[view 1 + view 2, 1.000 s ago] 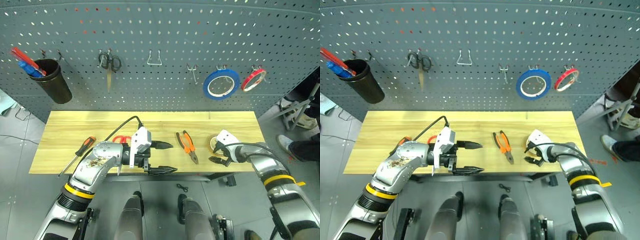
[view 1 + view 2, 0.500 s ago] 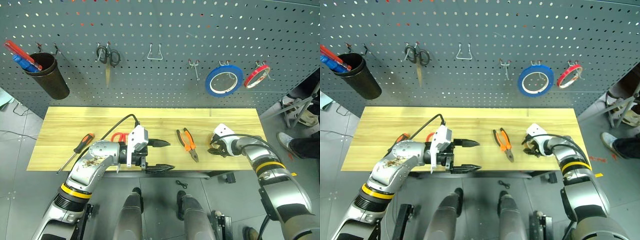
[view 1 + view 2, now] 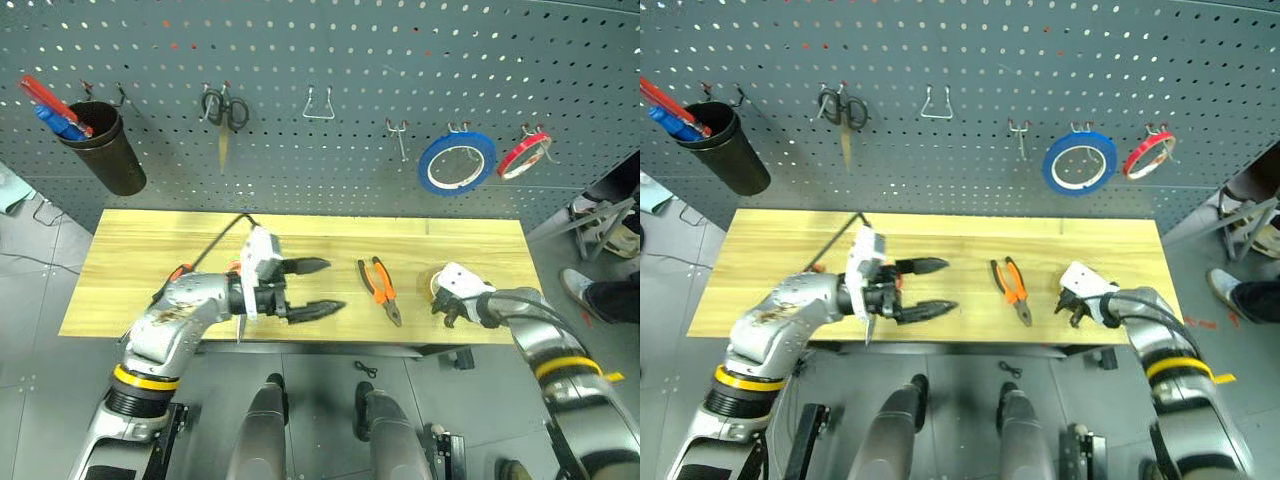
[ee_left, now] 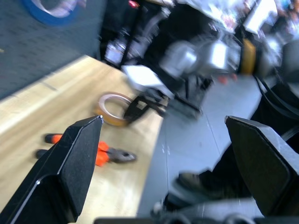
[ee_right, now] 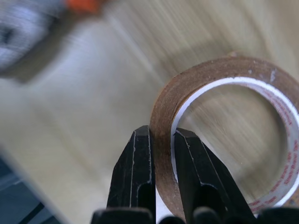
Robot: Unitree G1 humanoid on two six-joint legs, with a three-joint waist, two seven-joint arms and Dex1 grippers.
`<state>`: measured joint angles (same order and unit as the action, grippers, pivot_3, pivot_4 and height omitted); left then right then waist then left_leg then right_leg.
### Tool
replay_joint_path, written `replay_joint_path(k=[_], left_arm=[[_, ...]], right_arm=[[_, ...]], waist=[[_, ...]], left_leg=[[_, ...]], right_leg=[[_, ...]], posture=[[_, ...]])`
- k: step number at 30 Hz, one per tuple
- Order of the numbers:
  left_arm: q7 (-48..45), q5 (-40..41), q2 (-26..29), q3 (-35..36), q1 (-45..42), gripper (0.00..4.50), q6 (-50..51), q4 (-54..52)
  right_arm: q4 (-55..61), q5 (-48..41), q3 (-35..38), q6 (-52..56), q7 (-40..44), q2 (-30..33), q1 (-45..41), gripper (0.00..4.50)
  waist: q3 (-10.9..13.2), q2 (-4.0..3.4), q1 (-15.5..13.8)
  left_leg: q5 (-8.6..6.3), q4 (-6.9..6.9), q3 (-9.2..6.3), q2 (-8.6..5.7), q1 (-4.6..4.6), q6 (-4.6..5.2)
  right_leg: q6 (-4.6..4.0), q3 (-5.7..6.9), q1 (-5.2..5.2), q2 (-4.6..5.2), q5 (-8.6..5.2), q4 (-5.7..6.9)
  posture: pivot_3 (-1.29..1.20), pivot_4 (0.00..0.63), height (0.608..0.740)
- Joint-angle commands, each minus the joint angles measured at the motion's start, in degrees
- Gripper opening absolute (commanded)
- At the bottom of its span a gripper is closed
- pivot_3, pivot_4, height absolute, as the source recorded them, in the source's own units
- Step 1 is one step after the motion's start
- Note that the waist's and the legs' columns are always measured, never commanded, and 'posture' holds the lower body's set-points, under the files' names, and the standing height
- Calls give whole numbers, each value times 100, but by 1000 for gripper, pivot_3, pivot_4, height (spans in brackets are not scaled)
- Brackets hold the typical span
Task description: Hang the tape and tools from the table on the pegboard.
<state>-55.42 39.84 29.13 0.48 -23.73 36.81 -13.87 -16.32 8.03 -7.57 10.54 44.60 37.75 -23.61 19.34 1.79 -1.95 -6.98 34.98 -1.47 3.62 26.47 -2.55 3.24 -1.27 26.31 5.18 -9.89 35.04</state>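
While the right gripper (image 5: 161,140) bites down on the tape (image 5: 224,135), we can see from its wrist view exactly how it grips: one black finger outside the brown wall of the roll, the other inside the white-lined core, the two pinched tight on that wall. From the head views we get the wider picture, the right gripper (image 3: 447,308) at the right end of the table (image 3: 140,260) near its front edge, with the tan roll (image 3: 436,284) tucked against the white wrist housing; whether the roll is off the wood we cannot tell from here. Over on the other side our left gripper (image 3: 312,288) hangs above the middle of the table with its jaws spread wide and nothing between them, pointing across toward the right. Its wrist view looks straight between those open fingers (image 4: 70,168) and catches the tape (image 4: 112,107) with the right gripper (image 4: 135,108) on it, blurred but clear enough. The pliers (image 3: 378,289) lie between the two grippers, flat on the wood. Beside the left arm the screwdriver's (image 3: 180,272) orange handle and a bit of the red scissors (image 3: 234,267) peek out. On the pegboard (image 3: 330,40) hang black scissors (image 3: 222,110), a blue roll (image 3: 456,163), a red roll (image 3: 528,155) and a dark cup (image 3: 103,152).
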Motion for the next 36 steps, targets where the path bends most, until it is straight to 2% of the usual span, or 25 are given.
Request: replay_joint_path(k=[1, 3, 5, 9, 15, 28, 30, 36], left_arm=[[645, 1309, 64, 991, 72, 4500, 860, -508], [1060, 1852, 13, 1461, -3, 4500, 1085, -479], [1425, 2227, -92, 1743, -178, 4500, 1155, -396], [1759, 2595, -246, 1942, -504, 4500, 1094, -253], [1642, 2520, -199, 1814, -687, 4500, 1007, -93], [1389, 2434, -208, 1573, -810, 4500, 844, 69], [1367, 2411, -229, 1522, -851, 4500, 840, 117], [1392, 2496, -189, 1540, -856, 4500, 921, 186]], right_arm=[[2471, 178, 520, -388, -719, 27, 504, 264], [3110, 718, 393, -920, -1204, 14, 472, 264], [3282, 1076, 224, -1163, -1586, -127, 161, 264], [2648, 1391, -85, -1300, -1825, -402, -673, 264], [1360, 1134, -226, -1707, -1641, -524, -1365, 264], [-41, 1023, -398, -1525, -1429, -948, -2007, 264], [-206, 907, -353, -1418, -1404, -1048, -2078, 1307], [179, 838, -255, -1253, -1280, -892, -1676, 3374]], waist=[[-42, -1, 54], [-133, 0, 103], [-237, 18, 107], [-403, 88, 103], [-611, 111, -1], [-735, 111, -24], [-737, 111, -19], [-737, 111, -38]], left_leg=[[0, -1, -1, 1, -2, -1], [6, 0, -2, 1, -3, -11], [14, 0, -1, -2, -3, -26], [23, 6, -1, -2, -9, -39], [38, -4, -3, -2, -9, -38], [41, -14, -3, 4, -10, -39], [43, -13, -3, 5, -11, -39], [43, -14, -4, 6, -13, -38]], right_leg=[[0, 1, 0, -1, 0, 4], [3, 4, 0, -1, 2, 1], [8, 4, -3, 2, 10, -4], [-2, 10, -17, 2, 30, -20], [-2, 19, -42, 2, 51, -62], [-3, 23, -48, -4, 71, -87], [-4, 23, -48, -6, 74, -86], [-5, 23, -53, -6, 74, -86]], posture=[[112, 201, 737], [109, 176, 737], [111, 158, 737], [126, 132, 737], [147, 112, 737], [133, 117, 737], [130, 120, 737], [117, 151, 737]])
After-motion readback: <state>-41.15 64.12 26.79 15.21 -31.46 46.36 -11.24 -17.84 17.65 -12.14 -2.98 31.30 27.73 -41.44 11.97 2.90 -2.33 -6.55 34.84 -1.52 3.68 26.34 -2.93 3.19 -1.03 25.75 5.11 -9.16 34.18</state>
